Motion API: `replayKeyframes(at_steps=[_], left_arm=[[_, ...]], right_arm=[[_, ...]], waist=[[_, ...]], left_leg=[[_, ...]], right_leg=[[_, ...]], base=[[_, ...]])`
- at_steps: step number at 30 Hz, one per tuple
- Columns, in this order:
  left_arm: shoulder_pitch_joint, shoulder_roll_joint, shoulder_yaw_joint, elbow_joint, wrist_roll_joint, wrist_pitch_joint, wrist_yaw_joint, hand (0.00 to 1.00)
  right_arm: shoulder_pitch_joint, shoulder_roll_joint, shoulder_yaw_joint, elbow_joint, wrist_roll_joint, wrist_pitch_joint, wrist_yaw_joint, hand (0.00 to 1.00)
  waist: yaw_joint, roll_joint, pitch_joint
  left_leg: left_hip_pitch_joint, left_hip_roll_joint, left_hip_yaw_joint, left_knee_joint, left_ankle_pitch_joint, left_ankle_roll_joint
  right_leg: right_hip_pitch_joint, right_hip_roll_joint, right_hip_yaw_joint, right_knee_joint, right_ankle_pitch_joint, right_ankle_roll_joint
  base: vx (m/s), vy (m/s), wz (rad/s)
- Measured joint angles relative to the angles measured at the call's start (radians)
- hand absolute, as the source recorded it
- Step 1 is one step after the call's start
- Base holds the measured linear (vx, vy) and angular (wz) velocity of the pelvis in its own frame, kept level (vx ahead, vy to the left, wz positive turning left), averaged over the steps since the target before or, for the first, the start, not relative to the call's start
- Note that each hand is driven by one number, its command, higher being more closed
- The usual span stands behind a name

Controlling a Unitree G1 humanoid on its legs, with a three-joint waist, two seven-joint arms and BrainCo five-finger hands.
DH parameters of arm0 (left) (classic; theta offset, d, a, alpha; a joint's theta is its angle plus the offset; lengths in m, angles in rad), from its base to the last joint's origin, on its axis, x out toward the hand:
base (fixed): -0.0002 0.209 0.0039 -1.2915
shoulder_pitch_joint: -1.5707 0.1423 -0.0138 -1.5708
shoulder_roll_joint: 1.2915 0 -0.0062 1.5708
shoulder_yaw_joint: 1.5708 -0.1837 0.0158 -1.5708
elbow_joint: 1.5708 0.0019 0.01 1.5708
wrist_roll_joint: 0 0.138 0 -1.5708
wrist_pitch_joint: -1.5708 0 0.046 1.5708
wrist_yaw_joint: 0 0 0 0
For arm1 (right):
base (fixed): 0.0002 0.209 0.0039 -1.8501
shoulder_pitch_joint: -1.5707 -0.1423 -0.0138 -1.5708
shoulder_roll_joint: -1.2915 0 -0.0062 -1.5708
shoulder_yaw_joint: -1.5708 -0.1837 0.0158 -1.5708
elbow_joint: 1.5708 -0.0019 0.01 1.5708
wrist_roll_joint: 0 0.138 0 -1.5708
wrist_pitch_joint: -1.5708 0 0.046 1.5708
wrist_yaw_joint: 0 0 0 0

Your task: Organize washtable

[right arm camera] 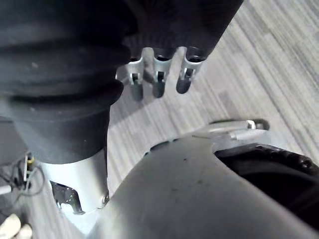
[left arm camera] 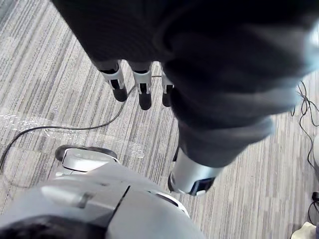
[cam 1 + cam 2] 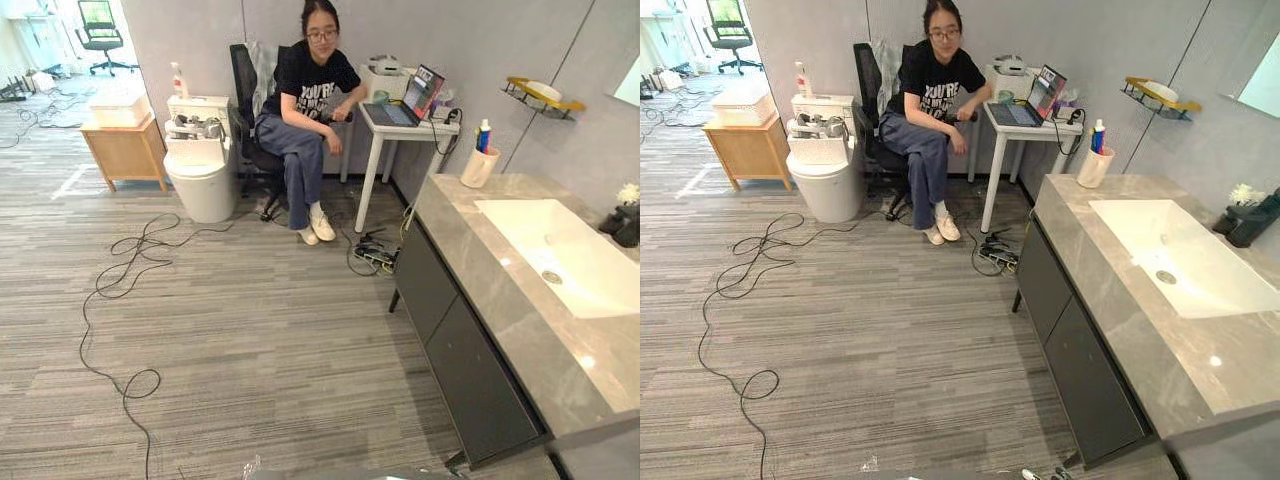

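Observation:
The grey stone washtable point(image 3: 520, 330) runs along the right wall, with a white sink point(image 3: 560, 250) set into it and dark cabinet doors point(image 3: 450, 340) below. At its far end a white cup point(image 3: 478, 166) holds a toothbrush and a tube. A dark pot with a white flower point(image 3: 624, 218) stands by the wall behind the sink. Above, a yellow wall shelf point(image 3: 545, 97) carries a white dish. My left hand point(image 2: 144, 89) hangs over the floor with relaxed fingers, holding nothing. My right hand point(image 1: 158, 79) hangs the same way, open and empty, away from the washtable.
A person point(image 3: 305, 110) sits on a black chair beside a small white table point(image 3: 405, 125) with a laptop. A white toilet point(image 3: 200, 165) and a wooden cabinet point(image 3: 125, 150) stand at the back left. Black cables point(image 3: 130, 290) loop over the floor; a power strip point(image 3: 375, 255) lies near the washtable.

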Motion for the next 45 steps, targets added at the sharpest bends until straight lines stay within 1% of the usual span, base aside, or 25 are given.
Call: replayKeyframes(at_steps=[1, 2, 3, 13, 16, 19, 22, 24, 29, 31, 33, 34, 35, 36, 37, 38, 39, 40, 41, 42, 44, 45], left_arm=[[0.002, 0.002, 0.001, 0.001, 0.003, -0.001, 0.001, 0.0], [0.005, 0.001, 0.0, 0.006, 0.006, 0.001, 0.0, 0.0], [0.021, 0.058, -0.121, 0.069, 0.028, 0.001, -0.001, 0.0], [0.021, 0.058, -0.133, 0.069, 0.021, -0.004, 0.004, 0.0], [0.021, 0.061, -0.157, 0.069, -0.003, -0.006, 0.017, 0.0], [0.021, 0.059, -0.161, 0.07, -0.036, -0.007, 0.026, 0.0], [0.017, 0.056, -0.161, 0.07, -0.053, -0.015, 0.033, 0.0], [0.015, 0.054, -0.16, 0.07, -0.054, -0.015, 0.041, 0.0], [0.01, 0.051, -0.154, 0.069, -0.054, -0.018, 0.044, 0.0], [0.004, 0.048, -0.144, 0.068, -0.058, -0.024, 0.044, 0.0], [-0.011, 0.044, -0.105, 0.064, -0.074, -0.025, 0.044, 0.0], [-0.023, 0.041, -0.084, 0.044, -0.075, -0.025, 0.044, 0.0], [-0.024, 0.039, -0.076, 0.033, -0.075, -0.026, 0.044, 0.0], [-0.026, 0.037, -0.074, 0.015, -0.075, -0.026, 0.044, 0.0], [-0.027, 0.033, -0.076, 0.004, -0.075, -0.026, 0.044, 0.0], [-0.025, 0.02, -0.085, -0.019, -0.075, -0.026, 0.044, 0.0], [-0.026, 0.002, -0.086, -0.016, -0.075, -0.026, 0.044, 0.0], [-0.024, -0.001, -0.083, -0.015, -0.075, -0.022, 0.042, 0.0], [-0.019, 0.015, -0.087, -0.019, -0.073, -0.021, 0.044, 0.0], [-0.023, 0.034, -0.086, -0.024, -0.073, -0.021, 0.043, 0.0], [-0.025, 0.037, -0.084, -0.026, -0.072, -0.02, 0.043, 0.0], [-0.03, 0.038, -0.075, -0.026, -0.07, -0.017, 0.039, 0.0]], right_arm=[[0.0, 0.0, 0.001, 0.001, 0.001, 0.0, 0.0, 0.0], [0.001, -0.001, -0.006, 0.001, 0.002, 0.001, 0.0, 0.0], [-0.046, -0.017, 0.005, 0.086, -0.001, 0.005, 0.001, 0.0], [-0.052, -0.026, 0.023, 0.086, -0.005, -0.001, -0.003, 0.0], [-0.061, -0.029, 0.026, 0.087, -0.028, -0.01, -0.021, 0.0], [-0.072, -0.039, 0.047, 0.102, -0.04, -0.016, -0.034, 0.0], [-0.094, -0.047, 0.062, 0.116, -0.053, -0.021, -0.041, 0.0], [-0.099, -0.049, 0.061, 0.116, -0.059, -0.021, -0.041, 0.0], [-0.117, -0.049, 0.062, 0.116, -0.058, -0.022, -0.041, 0.0], [-0.123, -0.05, 0.062, 0.116, -0.058, -0.023, -0.04, 0.0], [-0.126, -0.049, 0.059, 0.116, -0.058, -0.023, -0.04, 0.0], [-0.125, -0.04, 0.049, 0.114, -0.058, -0.023, -0.04, 0.0], [-0.126, -0.035, 0.039, 0.113, -0.058, -0.022, -0.04, 0.0], [-0.122, -0.028, 0.017, 0.1, -0.058, -0.021, -0.04, 0.0], [-0.111, -0.026, 0.012, 0.089, -0.058, -0.02, -0.04, 0.0], [-0.066, -0.033, 0.01, 0.06, -0.056, -0.02, -0.039, 0.0], [-0.046, -0.044, 0.01, 0.025, -0.056, -0.021, -0.036, 0.0], [-0.041, -0.044, 0.01, 0.001, -0.055, -0.023, -0.04, 0.0], [-0.042, -0.027, 0.004, -0.017, -0.057, -0.031, -0.039, 0.0], [-0.04, -0.005, 0.002, -0.018, -0.057, -0.035, -0.038, 0.0], [-0.039, 0.012, 0.0, -0.026, -0.057, -0.042, -0.039, 0.0], [-0.036, 0.021, -0.017, -0.049, -0.055, -0.05, -0.039, 0.0]], waist=[[0.0, -0.011, -0.007], [-0.001, -0.014, -0.009], [-0.028, -0.016, 0.022], [-0.028, -0.013, 0.022], [-0.028, -0.008, 0.022], [-0.027, -0.003, 0.022], [-0.027, 0.0, 0.021], [-0.026, -0.004, 0.018], [-0.027, -0.005, 0.017], [-0.022, -0.006, 0.021], [-0.008, -0.012, 0.026], [0.003, -0.023, 0.034], [0.005, -0.027, 0.036], [0.003, -0.032, 0.041], [0.002, -0.03, 0.043], [0.002, -0.016, 0.049], [0.005, 0.027, 0.063], [0.01, 0.029, 0.077], [0.005, 0.013, 0.086], [0.005, -0.016, 0.094], [0.006, -0.038, 0.102], [0.002, -0.043, 0.102]], left_leg=[[0.013, -0.006, 0.001, -0.036, 0.031, -0.003], [0.033, -0.013, -0.001, -0.082, 0.06, -0.009], [0.179, -0.119, -0.004, -0.334, 0.168, 0.036], [0.171, -0.12, -0.008, -0.336, 0.168, 0.036], [0.157, -0.12, -0.014, -0.336, 0.168, 0.036], [0.145, -0.12, -0.018, -0.336, 0.166, 0.037], [0.114, -0.12, -0.021, -0.336, 0.165, 0.038], [0.101, -0.122, -0.022, -0.336, 0.161, 0.039], [0.097, -0.121, -0.013, -0.335, 0.158, 0.039], [0.096, -0.121, -0.013, -0.328, 0.154, 0.037], [0.084, -0.122, -0.022, -0.313, 0.133, 0.044], [0.032, -0.13, -0.036, -0.212, 0.077, 0.056], [0.005, -0.136, -0.045, -0.157, 0.045, 0.065], [-0.06, -0.15, -0.061, -0.018, -0.024, 0.091], [-0.097, -0.154, -0.058, 0.084, -0.062, 0.104], [-0.135, -0.145, -0.035, 0.25, -0.144, 0.112], [-0.127, -0.1, -0.03, 0.276, -0.235, 0.123], [-0.117, -0.096, -0.047, 0.305, -0.279, 0.127], [-0.079, -0.104, -0.074, 0.288, -0.292, 0.142], [-0.025, -0.104, -0.09, 0.242, -0.291, 0.143], [0.026, -0.104, -0.109, 0.193, -0.29, 0.141], [0.079, -0.112, -0.121, 0.123, -0.284, 0.13]], right_leg=[[0.011, 0.005, 0.0, -0.055, -0.005, 0.01], [0.01, 0.008, 0.001, -0.065, -0.001, 0.009], [0.102, -0.036, 0.007, -0.205, 0.049, 0.04], [0.102, -0.036, 0.003, -0.218, 0.05, 0.041], [0.096, -0.035, 0.002, -0.224, 0.051, 0.042], [0.094, -0.033, -0.002, -0.239, 0.054, 0.045], [0.066, -0.032, -0.003, -0.243, 0.054, 0.045], [0.06, -0.032, -0.005, -0.252, 0.062, 0.053], [0.062, -0.027, 0.005, -0.275, 0.072, 0.044], [0.066, -0.027, 0.005, -0.275, 0.073, 0.042], [0.065, -0.03, -0.001, -0.275, 0.073, 0.042], [0.065, -0.049, -0.029, -0.27, 0.069, 0.038], [0.065, -0.062, -0.043, -0.264, 0.052, 0.034], [0.048, -0.092, -0.082, -0.211, 0.003, 0.064], [0.044, -0.104, -0.101, -0.168, -0.025, 0.066], [0.055, -0.108, -0.137, -0.067, -0.065, 0.055], [0.02, -0.098, -0.147, 0.102, -0.089, 0.016], [-0.06, -0.124, -0.118, 0.317, -0.076, -0.019], [-0.176, -0.136, -0.061, 0.552, -0.049, -0.042], [-0.242, -0.112, -0.05, 0.661, -0.081, -0.006], [-0.303, -0.078, -0.077, 0.679, -0.093, 0.002], [-0.381, -0.043, -0.146, 0.573, -0.095, -0.001]], base=[[-0.02, -0.134, -0.31], [-0.01, -0.104, -0.21], [-0.02, -0.017, -0.06], [0.0, 0.0, 0.0], [0.0, 0.0, 0.06], [0.03, -0.01, 0.04], [0.02, -0.002, 0.01], [0.08, -0.002, 0.01], [0.08, -0.008, -0.06], [0.06, -0.024, -0.01], [0.03, -0.001, 0.11], [0.01, 0.028, 0.27], [-0.01, 0.077, 0.56], [-0.01, 0.098, 0.6], [0.02, 0.172, 0.88], [0.1, 0.195, 0.78], [0.11, 0.212, 0.69], [0.15, 0.243, 0.51], [0.14, 0.187, 0.53], [0.28, 0.162, 0.51], [0.41, 0.078, 0.32], [0.41, 0.077, 0.23]])
